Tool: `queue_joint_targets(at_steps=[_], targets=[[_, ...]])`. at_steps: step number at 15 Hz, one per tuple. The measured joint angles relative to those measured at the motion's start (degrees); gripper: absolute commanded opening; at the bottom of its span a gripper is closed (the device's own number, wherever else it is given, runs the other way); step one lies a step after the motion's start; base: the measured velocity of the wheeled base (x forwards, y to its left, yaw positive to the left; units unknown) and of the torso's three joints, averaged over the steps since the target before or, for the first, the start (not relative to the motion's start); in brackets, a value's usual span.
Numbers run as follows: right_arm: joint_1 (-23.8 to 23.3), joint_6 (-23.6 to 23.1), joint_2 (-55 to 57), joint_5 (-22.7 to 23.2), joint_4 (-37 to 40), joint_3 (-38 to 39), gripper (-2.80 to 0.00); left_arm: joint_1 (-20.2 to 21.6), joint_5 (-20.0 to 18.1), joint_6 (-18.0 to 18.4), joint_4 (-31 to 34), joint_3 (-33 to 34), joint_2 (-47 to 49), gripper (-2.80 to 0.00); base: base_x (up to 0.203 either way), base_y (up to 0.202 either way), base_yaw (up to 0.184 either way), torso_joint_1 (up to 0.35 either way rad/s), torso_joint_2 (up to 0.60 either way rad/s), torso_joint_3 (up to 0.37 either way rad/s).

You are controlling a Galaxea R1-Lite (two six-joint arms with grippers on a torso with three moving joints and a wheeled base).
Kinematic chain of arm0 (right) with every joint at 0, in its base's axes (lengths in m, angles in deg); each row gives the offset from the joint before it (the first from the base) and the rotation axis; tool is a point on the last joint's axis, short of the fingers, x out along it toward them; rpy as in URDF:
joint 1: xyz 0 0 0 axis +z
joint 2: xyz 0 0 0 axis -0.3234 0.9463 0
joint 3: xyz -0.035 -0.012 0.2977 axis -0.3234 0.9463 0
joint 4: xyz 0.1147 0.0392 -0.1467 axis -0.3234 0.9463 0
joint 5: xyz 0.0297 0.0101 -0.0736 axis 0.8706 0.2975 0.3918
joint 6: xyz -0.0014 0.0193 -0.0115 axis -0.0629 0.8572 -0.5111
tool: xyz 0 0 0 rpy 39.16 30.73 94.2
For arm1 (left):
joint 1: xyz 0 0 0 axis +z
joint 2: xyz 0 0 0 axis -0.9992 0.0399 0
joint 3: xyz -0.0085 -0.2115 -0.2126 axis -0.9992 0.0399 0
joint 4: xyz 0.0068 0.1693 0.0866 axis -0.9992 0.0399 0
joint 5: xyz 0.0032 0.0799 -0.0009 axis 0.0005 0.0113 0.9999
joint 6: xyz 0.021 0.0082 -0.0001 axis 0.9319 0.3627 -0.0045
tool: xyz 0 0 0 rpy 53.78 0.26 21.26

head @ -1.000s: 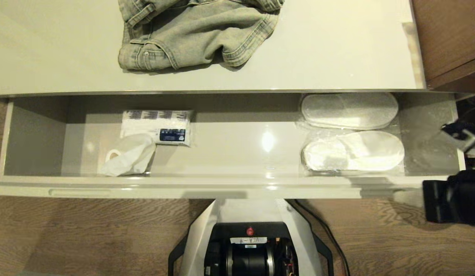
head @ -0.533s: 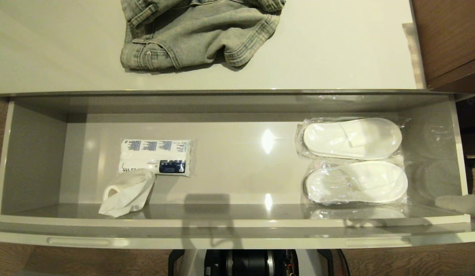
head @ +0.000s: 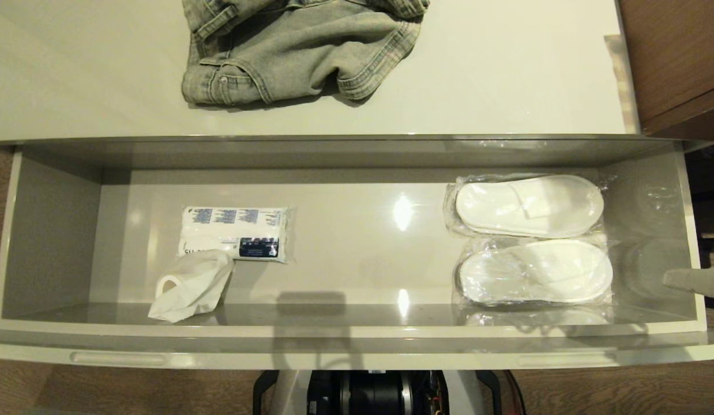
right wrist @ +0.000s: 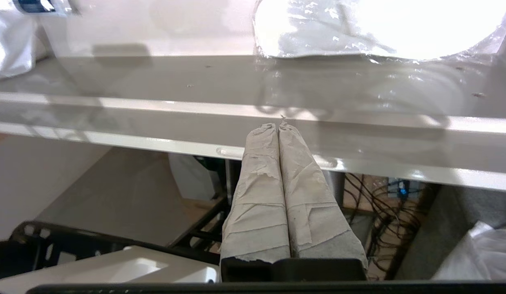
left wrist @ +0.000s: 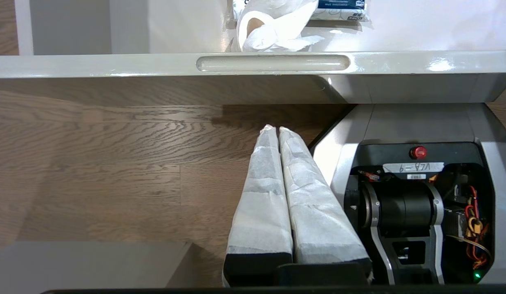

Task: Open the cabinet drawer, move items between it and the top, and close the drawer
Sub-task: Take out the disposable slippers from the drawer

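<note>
Drawer (head: 57,230): was seen pulled open, mid frame.
Slipper packs (head: 533,239): were lain at right inside the drawer.
Right end effector (head: 688,281): was clenched, empty, at right edge.
Left end effector (left wrist: 277,130): was clenched, empty, above floor.

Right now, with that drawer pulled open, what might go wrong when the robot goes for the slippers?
The two slipper packs touch, so lifting one may drag the other. Their crinkly plastic looks slippery and could slide from the fingers. The right gripper sits shut near the drawer's front panel; it might bump the panel on the way in.
</note>
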State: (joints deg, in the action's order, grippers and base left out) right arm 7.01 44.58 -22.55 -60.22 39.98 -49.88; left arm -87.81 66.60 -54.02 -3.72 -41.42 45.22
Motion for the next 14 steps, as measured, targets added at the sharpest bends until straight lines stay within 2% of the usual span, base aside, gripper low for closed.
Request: queue_joint_targets(at_steps=[7, 9, 11, 14], targets=[[0.02, -1.11, -0.39, 1.88, 0.60, -1.64, -2.80, -0.01, 0.01, -0.02, 0.00, 0.00, 0.00, -2.80, 0.000, 0.000, 0.000, 0.000, 0.00, 0.000], [0.00, -2.49, -0.97, 5.22, 2.61, -1.00, -2.80, 0.05, 0.01, 0.00, 0.00, 0.00, 0.00, -2.80, 0.000, 0.000, 0.000, 0.000, 0.00, 0.000], [-0.06, -3.48, -1.48, 6.51, 3.88, 0.35, -2.80, -0.01, 0.01, -0.02, 0.00, 0.00, 0.00, -2.80, 0.000, 0.000, 0.000, 0.000, 0.00, 0.000], [-0.85, -5.96, -0.32, 6.54, 0.64, 2.71, -2.80, 0.00, 0.01, 0.00, 0.00, 0.00, 0.00, -2.80, 0.000, 0.000, 0.000, 0.000, 0.00, 0.000]])
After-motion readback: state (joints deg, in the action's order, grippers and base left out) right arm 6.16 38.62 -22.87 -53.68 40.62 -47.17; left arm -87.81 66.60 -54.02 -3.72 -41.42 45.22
